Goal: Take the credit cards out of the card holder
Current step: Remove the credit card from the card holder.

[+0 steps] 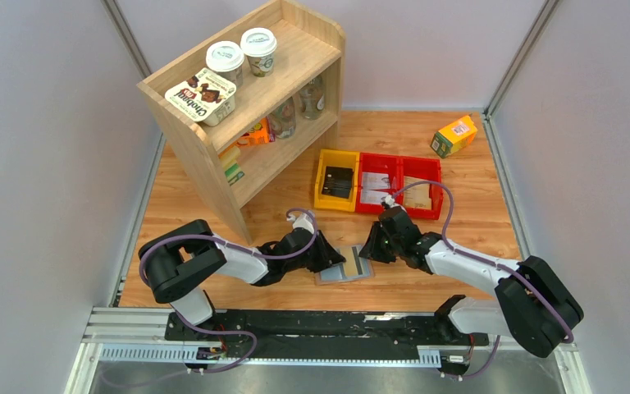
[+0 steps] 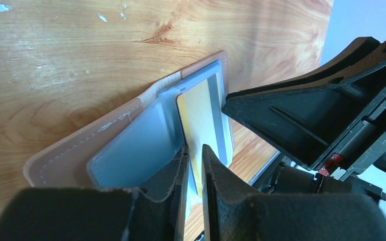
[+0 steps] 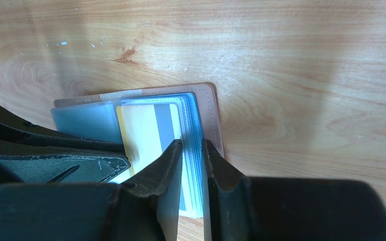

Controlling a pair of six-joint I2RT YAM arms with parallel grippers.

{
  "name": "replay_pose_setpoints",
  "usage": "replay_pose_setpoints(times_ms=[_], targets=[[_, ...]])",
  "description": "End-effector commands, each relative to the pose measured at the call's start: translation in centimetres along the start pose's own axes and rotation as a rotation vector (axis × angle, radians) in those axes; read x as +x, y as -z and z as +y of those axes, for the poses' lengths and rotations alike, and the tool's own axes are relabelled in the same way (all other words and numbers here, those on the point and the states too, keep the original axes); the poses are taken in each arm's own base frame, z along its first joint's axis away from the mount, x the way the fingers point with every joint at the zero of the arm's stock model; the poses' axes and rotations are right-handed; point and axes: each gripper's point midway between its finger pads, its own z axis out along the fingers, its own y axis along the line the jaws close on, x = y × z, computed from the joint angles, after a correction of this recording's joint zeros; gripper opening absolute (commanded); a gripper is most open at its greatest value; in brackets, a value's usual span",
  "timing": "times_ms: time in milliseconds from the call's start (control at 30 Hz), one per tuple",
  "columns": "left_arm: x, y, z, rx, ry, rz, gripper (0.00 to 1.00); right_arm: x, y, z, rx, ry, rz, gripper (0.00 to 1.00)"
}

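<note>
The card holder (image 1: 338, 274) lies open on the wooden table between my two grippers, with grey-blue pockets inside and a taupe outside (image 2: 55, 155) (image 3: 212, 103). A tan-yellow credit card (image 2: 201, 115) (image 3: 146, 130) with a grey stripe sticks out of its pockets. My left gripper (image 1: 334, 256) (image 2: 195, 150) comes in from the left. Its jaws are closed to a narrow slit, and the card's yellow edge sits in that slit. My right gripper (image 1: 371, 250) (image 3: 192, 143) is shut on the stack of clear pocket leaves (image 3: 193, 118) at the holder's right side.
A yellow bin (image 1: 321, 176) and two red bins (image 1: 375, 158) (image 1: 420, 163) with flat items stand just behind the holder. A wooden shelf (image 1: 246, 107) with cups and jars stands at the back left. A green-yellow carton (image 1: 454, 135) lies at the back right. White walls close in both sides.
</note>
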Motion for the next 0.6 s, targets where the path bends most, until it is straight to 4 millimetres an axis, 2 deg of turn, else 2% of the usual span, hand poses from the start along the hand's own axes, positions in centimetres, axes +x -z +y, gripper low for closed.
replay_pose_setpoints(times_ms=[0,333,567], targets=[[-1.3,0.4,-4.7,0.172,0.004,-0.041,0.21,0.6,-0.1,0.1,-0.007,0.010,0.027,0.21],[-1.4,0.2,-4.8,0.181,0.009,-0.048,0.22,1.0,-0.3,0.5,-0.040,0.009,0.042,0.20],[-1.0,-0.3,-3.4,0.143,0.041,-0.040,0.23,1.1,-0.4,0.5,-0.040,0.005,0.051,0.19]])
